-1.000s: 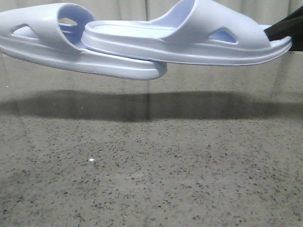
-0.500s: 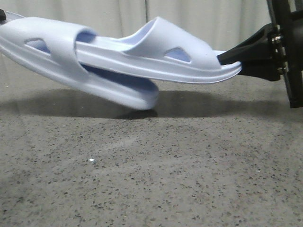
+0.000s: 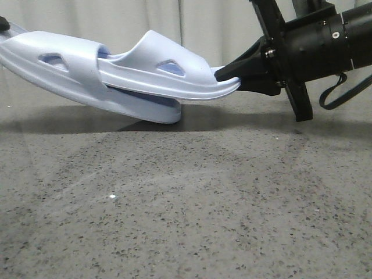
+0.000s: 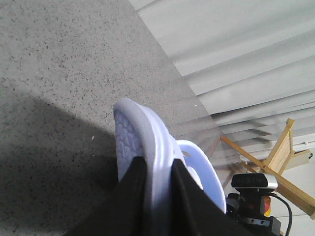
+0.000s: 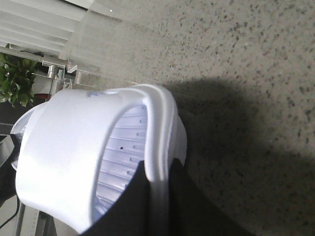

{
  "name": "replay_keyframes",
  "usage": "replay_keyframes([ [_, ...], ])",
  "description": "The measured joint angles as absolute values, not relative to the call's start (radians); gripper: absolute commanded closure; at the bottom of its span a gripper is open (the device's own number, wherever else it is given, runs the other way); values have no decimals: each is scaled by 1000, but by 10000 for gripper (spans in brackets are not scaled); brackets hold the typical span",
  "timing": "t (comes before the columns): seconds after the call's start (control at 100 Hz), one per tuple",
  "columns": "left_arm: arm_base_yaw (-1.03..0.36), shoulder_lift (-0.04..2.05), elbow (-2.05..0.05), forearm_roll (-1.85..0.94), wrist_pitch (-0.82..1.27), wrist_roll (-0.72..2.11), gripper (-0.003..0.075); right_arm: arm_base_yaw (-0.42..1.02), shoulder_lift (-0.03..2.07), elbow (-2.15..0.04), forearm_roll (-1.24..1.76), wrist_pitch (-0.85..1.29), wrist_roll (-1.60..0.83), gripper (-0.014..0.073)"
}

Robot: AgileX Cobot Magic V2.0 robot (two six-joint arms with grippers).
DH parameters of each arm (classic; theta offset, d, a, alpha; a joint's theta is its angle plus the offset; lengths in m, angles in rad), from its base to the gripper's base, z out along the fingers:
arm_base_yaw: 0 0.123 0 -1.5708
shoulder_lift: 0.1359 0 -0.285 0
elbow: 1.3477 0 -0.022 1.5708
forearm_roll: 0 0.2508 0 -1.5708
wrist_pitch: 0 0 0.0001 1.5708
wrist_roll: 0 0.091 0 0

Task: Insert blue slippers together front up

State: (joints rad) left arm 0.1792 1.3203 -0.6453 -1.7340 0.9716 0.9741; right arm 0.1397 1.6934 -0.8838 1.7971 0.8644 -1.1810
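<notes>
Two blue slippers (image 3: 116,75) counted, nested heel-into-strap, held tilted over the far left part of the desk (image 3: 186,203), lower heel touching or just above it. Right gripper (image 3: 224,74) clamped on the toe rim of the upper slipper (image 5: 98,157); left gripper (image 4: 157,169) pinching the toe edge of the lower slipper (image 4: 133,132). Likely light, springy foam: bends under squeeze, not fragile, slightly slick. Best gripped at the thick sole rim, not the cut-out strap. Two grippers, one each.
</notes>
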Motion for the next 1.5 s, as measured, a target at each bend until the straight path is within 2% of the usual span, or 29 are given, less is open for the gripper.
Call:
replay_keyframes([
  [0.12, 194, 1320, -645, -1732, 980, 986, 705, 122, 1694, -888, 1754, 900, -1181, 482],
  [0.22, 222, 1320, -645, -1720, 1011, 995, 705, 91, 1694, -889, 1699, 1011, -1183, 426],
  [0.34, 243, 1320, -645, -1696, 1032, 997, 705, 36, 1694, -894, 1676, 1133, -1191, 426],
  [0.58, 224, 1320, -644, -1659, 984, 1023, 705, -92, 1694, -894, 1670, 1153, -1191, 426],
  [0.9, 53, 1428, -646, -1756, 913, 1145, 704, -112, 1688, -894, 1638, 1155, -1191, 426],
  [1.04, 28, 1488, -650, -1769, 908, 1202, 697, -112, 1688, -894, 1631, 1155, -1191, 431],
  [1.11, 28, 1494, -650, -1772, 895, 1246, 654, -112, 1688, -894, 1629, 1156, -1191, 433],
  [1.18, 28, 1494, -650, -1773, 891, 1286, 572, -112, 1688, -894, 1629, 1156, -1191, 433],
  [1.27, 35, 1494, -650, -1774, 884, 1334, 415, -123, 1688, -894, 1629, 1158, -1191, 433],
  [1.33, 45, 1494, -650, -1777, 874, 1355, 284, -136, 1688, -894, 1628, 1158, -1191, 433],
  [1.37, 54, 1494, -652, -1777, 872, 1367, 240, -147, 1688, -894, 1628, 1158, -1191, 433],
  [1.42, 69, 1494, -659, -1766, 872, 1374, 213, -163, 1688, -894, 1628, 1158, -1191, 433],
  [1.5, 104, 1494, -681, -1727, 877, 1379, 214, -188, 1682, -894, 1624, 1158, -1191, 433],
])
